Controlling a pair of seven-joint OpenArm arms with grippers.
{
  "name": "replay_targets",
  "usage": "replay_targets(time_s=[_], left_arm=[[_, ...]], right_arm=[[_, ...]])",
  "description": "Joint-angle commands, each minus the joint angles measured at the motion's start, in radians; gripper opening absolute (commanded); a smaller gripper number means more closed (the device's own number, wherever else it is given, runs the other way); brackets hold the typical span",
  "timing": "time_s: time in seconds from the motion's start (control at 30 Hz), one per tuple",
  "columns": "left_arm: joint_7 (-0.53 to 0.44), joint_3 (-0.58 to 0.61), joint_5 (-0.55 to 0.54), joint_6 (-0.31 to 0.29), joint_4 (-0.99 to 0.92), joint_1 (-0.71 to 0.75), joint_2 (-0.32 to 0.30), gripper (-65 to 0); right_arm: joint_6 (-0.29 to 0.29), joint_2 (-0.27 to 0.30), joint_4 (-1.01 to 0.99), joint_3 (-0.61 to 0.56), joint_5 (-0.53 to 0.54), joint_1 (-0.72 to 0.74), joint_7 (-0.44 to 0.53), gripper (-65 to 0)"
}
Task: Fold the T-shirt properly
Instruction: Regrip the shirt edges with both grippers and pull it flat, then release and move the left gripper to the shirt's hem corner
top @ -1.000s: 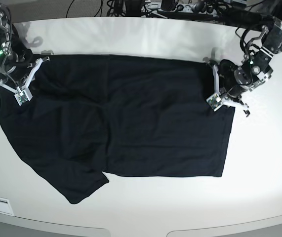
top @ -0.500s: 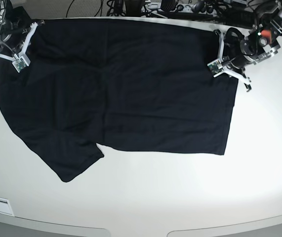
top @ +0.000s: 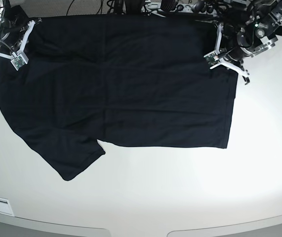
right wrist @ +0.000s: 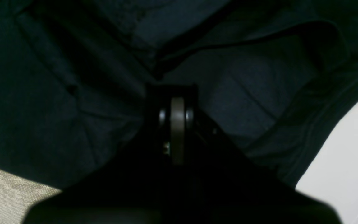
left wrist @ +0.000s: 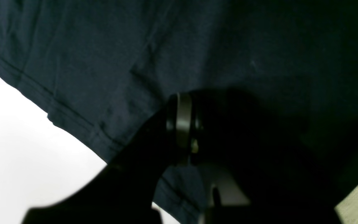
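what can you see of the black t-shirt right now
The T-shirt is dark, nearly black soft-looking cloth, spread over the white table and reaching its far edge. One sleeve-like flap sticks out toward the near side at the base view's lower left, beside a long, fairly straight edge. Stitched hems and wrinkles show up close, with a loose fold in the right wrist view. Both tools, left and right, are shut at the cloth, near its two far corners.

Base view: two robot arms showing, one at eleven o'clock [top: 2, 37], one at two o'clock [top: 252, 42]; one T-shirt [top: 131, 94] lying between, toward twelve.
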Motion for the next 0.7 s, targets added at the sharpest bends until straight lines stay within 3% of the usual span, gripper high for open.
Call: replay_targets(time_s=[0.0,0.07,0.13,0.37,0.47,0.53,0.67], left_arm=[[0.087,0.012,0.013,-0.033,0.000,0.015,-0.016,-65.0],[0.088,0.011,0.053,0.008,0.024,0.013,-0.016,-65.0],[0.089,0.011,0.089,0.057,0.059,0.014,-0.016,-65.0],[0.087,0.010,0.261,0.245,0.190,0.013,-0.016,-65.0],[0.029,-0.031,0.313,0.311,0.206,0.002,-0.016,-65.0],[-0.008,-0.097,0.269,0.335,0.198,-0.036,-0.016,-65.0],[-0.113,-0.298,0.040,0.361,0.109,-0.158,-0.013,-65.0]], right_arm=[[-0.006,0.017,0.014,0.011,-0.016,0.000,-0.007,-65.0],[-0.006,0.017,0.032,0.011,-0.016,0.000,-0.007,-63.9],[-0.026,0.017,0.069,0.011,-0.018,-0.001,-0.008,-58.1],[-0.174,0.016,0.255,0.011,-0.222,-0.002,0.032,-57.6],[-0.208,0.016,0.285,0.011,-0.260,-0.001,0.072,-57.6],[-0.207,0.016,0.285,0.011,-0.259,-0.001,0.097,-57.6],[-0.207,0.016,0.285,0.011,-0.258,-0.002,0.097,-57.7]])
